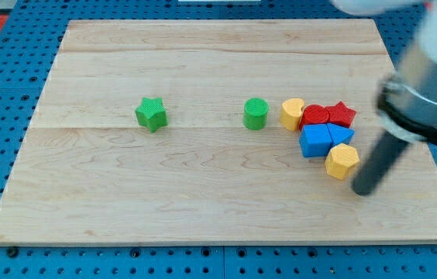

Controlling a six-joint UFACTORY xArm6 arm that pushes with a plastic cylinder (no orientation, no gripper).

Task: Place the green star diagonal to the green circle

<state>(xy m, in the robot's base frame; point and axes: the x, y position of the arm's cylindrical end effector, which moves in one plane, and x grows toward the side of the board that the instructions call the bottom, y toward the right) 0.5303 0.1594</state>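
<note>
The green star (151, 114) lies on the wooden board (203, 209) at the view's left of centre. The green circle (256, 113) stands at about the same height in the view, to the star's right, apart from it. My tip (364, 190) is at the view's lower right, just right of the yellow hexagon (342, 161), far from the green star.
A cluster of blocks sits right of the green circle: a yellow heart (292, 113), a red block (315, 116), a red star (342, 115), a blue cube (316, 140), a blue triangle (341, 136) and the yellow hexagon. The arm (428, 85) looms over the board's right edge.
</note>
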